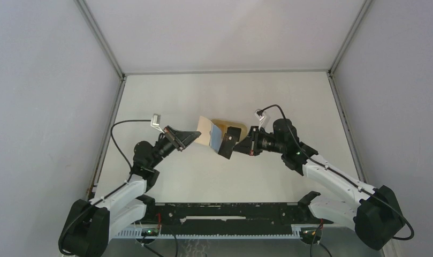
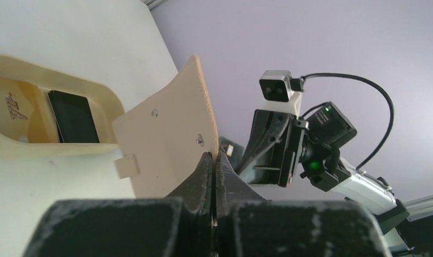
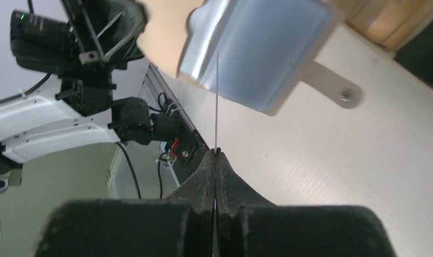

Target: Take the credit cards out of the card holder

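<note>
My left gripper [image 1: 195, 136] [image 2: 213, 155] is shut on the lower edge of the tan card holder [image 1: 205, 130] [image 2: 160, 134] and holds it upright above the table. A light blue card face [image 1: 216, 133] [image 3: 257, 53] shows at the holder's open side. My right gripper [image 1: 237, 145] [image 3: 216, 151] is shut on a thin credit card [image 1: 226, 148] [image 3: 217, 96], seen edge-on and dark from above. That card's far end reaches the holder, and I cannot tell whether it is still inside. A black card [image 1: 234, 131] [image 2: 72, 115] lies in the tan tray [image 1: 220, 122] [image 2: 53, 80].
The holder's snap tab [image 3: 332, 88] hangs loose toward the table. Grey walls close in the white table on the left, right and back. A black rail [image 1: 230, 214] joins the two arm bases at the near edge. The right arm's camera [image 2: 278, 88] faces the holder closely.
</note>
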You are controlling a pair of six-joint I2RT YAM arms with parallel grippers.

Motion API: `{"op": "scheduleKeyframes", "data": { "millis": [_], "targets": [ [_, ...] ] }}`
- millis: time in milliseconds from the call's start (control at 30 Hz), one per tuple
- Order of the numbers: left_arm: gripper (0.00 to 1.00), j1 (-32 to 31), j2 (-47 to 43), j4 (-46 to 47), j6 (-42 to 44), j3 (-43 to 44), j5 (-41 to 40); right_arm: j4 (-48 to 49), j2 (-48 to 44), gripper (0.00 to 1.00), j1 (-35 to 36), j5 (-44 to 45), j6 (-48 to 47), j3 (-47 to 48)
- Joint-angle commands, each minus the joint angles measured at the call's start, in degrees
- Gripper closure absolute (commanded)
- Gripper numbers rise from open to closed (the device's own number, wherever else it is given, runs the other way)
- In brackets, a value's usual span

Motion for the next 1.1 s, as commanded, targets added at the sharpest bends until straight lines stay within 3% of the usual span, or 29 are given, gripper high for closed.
{"op": "scheduleKeyframes", "data": {
  "millis": [0, 367, 600, 1067],
  "targets": [
    [1.00, 0.50, -2.44, 1.98, 1.31, -1.63, 2.10, -0.02, -0.43, 1.00, -4.01, 0.00, -0.06, 0.23],
    [1.00, 0.51, -6.51, 2.84, 0.86, -9.51, 5.11, -3.17, 10.00, 1.00, -13.04, -1.62, -1.64, 8.13],
    [1.00, 0.44, -9.37, -4.92, 4.42, -11.46, 5.53, -9.58, 19.82, 1.00, -16.11, -2.35, -5.64, 16.14],
    [1.00, 0.50, 6.75, -10.92, 15.03, -9.73, 2.71, -15.14, 32.01, 1.00, -18.34, -0.92, -10.72, 22.70]
  ]
}}
